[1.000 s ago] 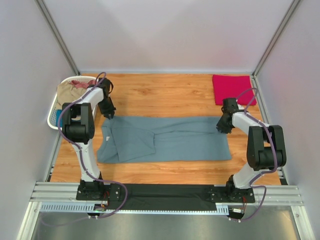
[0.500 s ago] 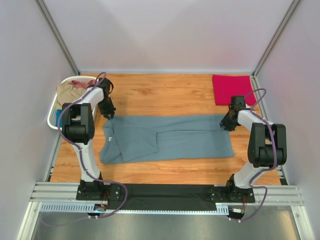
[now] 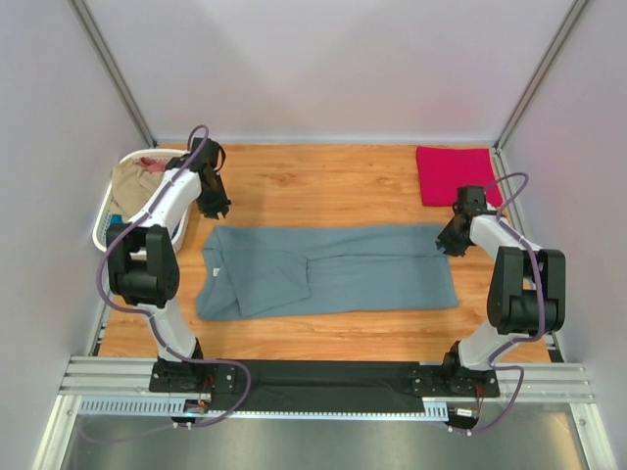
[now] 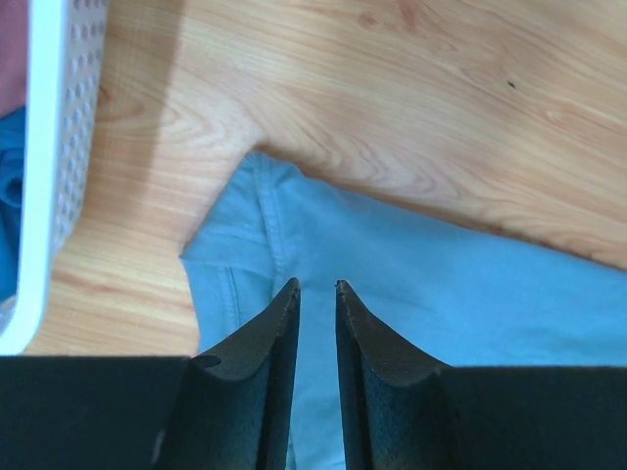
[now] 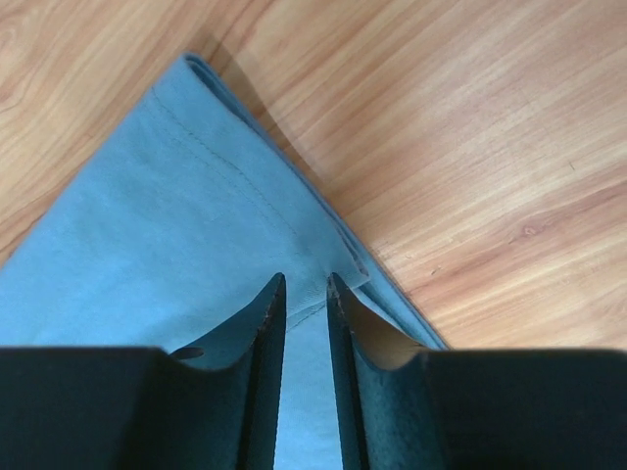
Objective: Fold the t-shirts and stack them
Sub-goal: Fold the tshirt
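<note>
The large slate grey-blue t-shirt of soft fabric lies flat at the middle of the wooden table, folded into a long band. Its long axis runs left to right. The collar end with a folded-in sleeve points left and the straight hem end points right.

Its far edge is straight, with a broad run of bare table beyond it. The near edge leaves a narrower bare strip. The left end sits near the white slatted laundry basket. The right end stops short of the table's right rim.

The right pincer sits at the far right corner of the band. In the right wrist view, the right pincer is drawn to a narrow slit, and the doubled edge of the slate grey-blue t-shirt lies flat below it, so it appears empty.

The left pincer hangs over the far left corner. In the left wrist view, the left pincer is narrow with nothing in it, and the slate grey-blue t-shirt lies clear below.

A crimson-pink folded t-shirt lies at the far right corner, well apart from the band. The basket holds a tan t-shirt, a dusty-pink t-shirt and bright-blue cloth.
</note>
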Robot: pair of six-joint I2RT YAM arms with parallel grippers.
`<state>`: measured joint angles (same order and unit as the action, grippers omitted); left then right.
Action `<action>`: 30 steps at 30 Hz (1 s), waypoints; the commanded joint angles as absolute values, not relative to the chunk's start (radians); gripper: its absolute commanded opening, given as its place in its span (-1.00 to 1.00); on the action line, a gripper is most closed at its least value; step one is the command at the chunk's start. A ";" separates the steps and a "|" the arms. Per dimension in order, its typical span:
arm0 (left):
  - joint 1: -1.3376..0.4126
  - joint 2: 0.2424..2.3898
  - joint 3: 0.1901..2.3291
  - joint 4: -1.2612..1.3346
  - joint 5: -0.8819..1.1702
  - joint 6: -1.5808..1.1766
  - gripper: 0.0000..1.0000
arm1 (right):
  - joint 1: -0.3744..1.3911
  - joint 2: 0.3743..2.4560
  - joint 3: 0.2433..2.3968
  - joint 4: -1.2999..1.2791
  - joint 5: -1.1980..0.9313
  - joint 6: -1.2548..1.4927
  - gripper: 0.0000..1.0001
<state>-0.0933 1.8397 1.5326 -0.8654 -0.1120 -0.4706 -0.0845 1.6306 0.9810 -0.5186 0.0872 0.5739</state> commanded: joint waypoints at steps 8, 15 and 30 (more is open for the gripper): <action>-0.167 1.709 1.220 -0.744 -0.006 -0.598 -0.42 | -0.158 1.689 0.946 -0.477 0.115 0.575 -0.54; -0.187 1.813 1.233 -0.738 -0.038 -0.629 -0.42 | -0.160 1.560 0.942 -0.543 0.117 0.595 -0.34; -0.190 2.252 1.804 -0.939 -0.140 -0.581 -0.42 | 0.076 1.264 1.032 -0.621 -0.058 0.626 0.12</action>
<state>-0.1883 2.1719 1.7000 -0.9104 -0.1162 -0.5957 -0.0074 1.2663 0.9775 -0.5953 -0.0223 0.6167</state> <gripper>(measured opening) 0.291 0.552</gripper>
